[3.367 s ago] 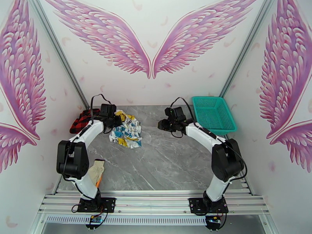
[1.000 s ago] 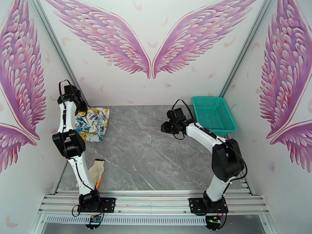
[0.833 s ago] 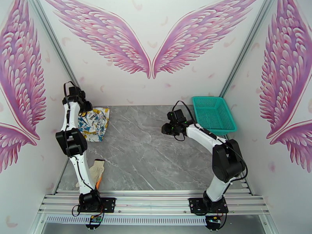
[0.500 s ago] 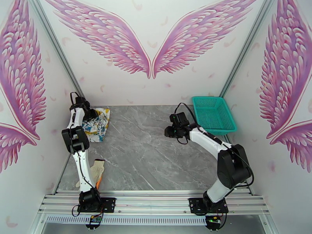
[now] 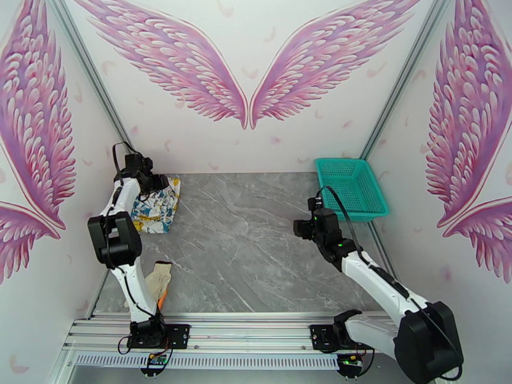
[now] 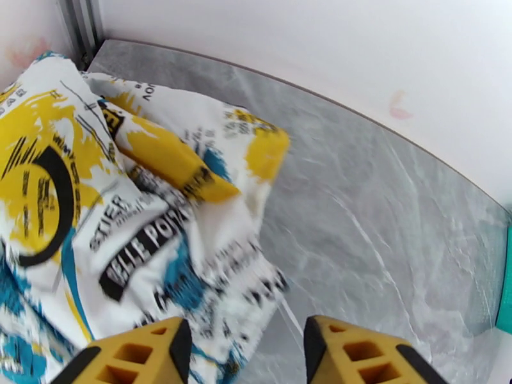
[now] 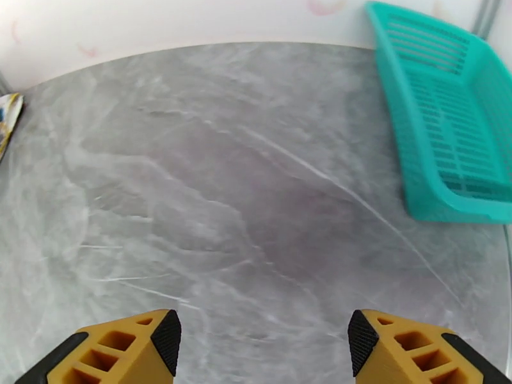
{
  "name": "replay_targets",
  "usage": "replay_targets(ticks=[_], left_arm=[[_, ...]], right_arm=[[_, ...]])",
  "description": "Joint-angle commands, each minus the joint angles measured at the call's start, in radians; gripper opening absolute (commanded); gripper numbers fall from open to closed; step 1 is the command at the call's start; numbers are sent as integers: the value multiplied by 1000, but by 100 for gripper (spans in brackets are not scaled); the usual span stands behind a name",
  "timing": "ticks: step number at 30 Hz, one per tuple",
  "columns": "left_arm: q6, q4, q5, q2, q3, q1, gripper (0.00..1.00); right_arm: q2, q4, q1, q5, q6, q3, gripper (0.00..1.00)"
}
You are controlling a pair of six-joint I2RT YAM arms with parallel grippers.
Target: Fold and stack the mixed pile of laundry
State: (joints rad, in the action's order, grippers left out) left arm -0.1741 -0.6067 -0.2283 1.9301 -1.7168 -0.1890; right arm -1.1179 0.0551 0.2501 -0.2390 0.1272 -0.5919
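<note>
White soft garment printed in blue, yellow and teal (image 5: 155,206): down at ten o'clock on the grey marble-patterned bench (image 5: 256,251), pushed into the far left corner, loosely bunched rather than squared. A second ago lifted by one edge beside the wall. Now let go, with the left pincer (image 5: 158,184) parted, gripping nothing, poised just over the cloth's far edge. Right pincer (image 5: 299,226) changed too: drawn back toward the near side, just right of the bench's middle toward three o'clock, jaws spread wide and empty. Reads as a drop-off finished. By the rumpled lie, more placed than folded, with smoothing yet to do. No telling of any layer beneath the cloth.

From the left wrist: garment (image 6: 128,206) close up, one flap doubled over near the top, black lettering legible, hem reaching between the tips of the left pincer (image 6: 246,334), all too small to read from above. From the right wrist: bare bench beneath the right pincer (image 7: 262,334), plus the teal plastic mesh basket (image 7: 448,116) at two o'clock. From above: whole layout, including a beige glove-like cloth (image 5: 159,280) at eight o'clock by the left arm.
</note>
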Motion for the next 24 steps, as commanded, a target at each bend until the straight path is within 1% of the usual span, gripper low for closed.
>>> replay_targets(ticks=[1, 2, 5, 7, 8, 10, 11, 12, 14, 15, 16, 17, 18, 19, 20, 21, 22, 23, 24], left_arm=[[-22, 224, 95, -238, 274, 88, 56], [-29, 273, 119, -301, 361, 116, 57], [-30, 408, 170, -430, 593, 189, 59], [-8, 486, 234, -495, 713, 235, 60], [4, 528, 262, -521, 772, 254, 60], [10, 599, 294, -559, 868, 275, 59], [11, 631, 310, -579, 914, 282, 59], [20, 657, 323, -596, 952, 286, 59], [61, 725, 355, -646, 1043, 293, 62], [89, 759, 367, -670, 1079, 295, 65], [121, 799, 372, -687, 1115, 294, 69], [155, 833, 369, -695, 1148, 291, 70], [179, 884, 360, -688, 1175, 287, 71], [205, 964, 345, -665, 1210, 281, 71], [222, 1070, 328, -625, 1245, 276, 72], [235, 1145, 314, -580, 1261, 274, 72], [235, 1159, 336, -535, 1230, 273, 72], [252, 1075, 319, -510, 1182, 268, 72], [290, 1093, 297, -486, 1176, 269, 73]], right_arm=[[10, -423, -51, -173, -151, 169, 96], [-12, -499, -82, -149, -149, 204, 100], [-122, -571, -152, -97, -124, 196, 99], [-186, -699, -187, -20, -99, 221, 100], [-214, -714, -201, 16, -52, 217, 99], [-268, -871, -203, 102, -67, 251, 99], [-302, -877, -203, 121, -68, 249, 99], [-341, -944, -202, 131, -74, 262, 99], [-436, -1074, -201, 178, -94, 271, 99], [-423, -1016, -201, 193, -97, 246, 99], [-400, -893, -201, 191, -95, 208, 99], [-425, -948, -199, 202, -102, 215, 99], [-415, -925, -198, 201, -101, 208, 99], [-410, -896, -198, 199, -101, 204, 99], [-422, -936, -198, 200, -101, 212, 99], [-410, -899, -198, 199, -101, 203, 99], [-417, -917, -199, 199, -102, 207, 99], [-413, -915, -197, 198, -102, 205, 99], [-412, -900, -196, 196, -103, 205, 99]])
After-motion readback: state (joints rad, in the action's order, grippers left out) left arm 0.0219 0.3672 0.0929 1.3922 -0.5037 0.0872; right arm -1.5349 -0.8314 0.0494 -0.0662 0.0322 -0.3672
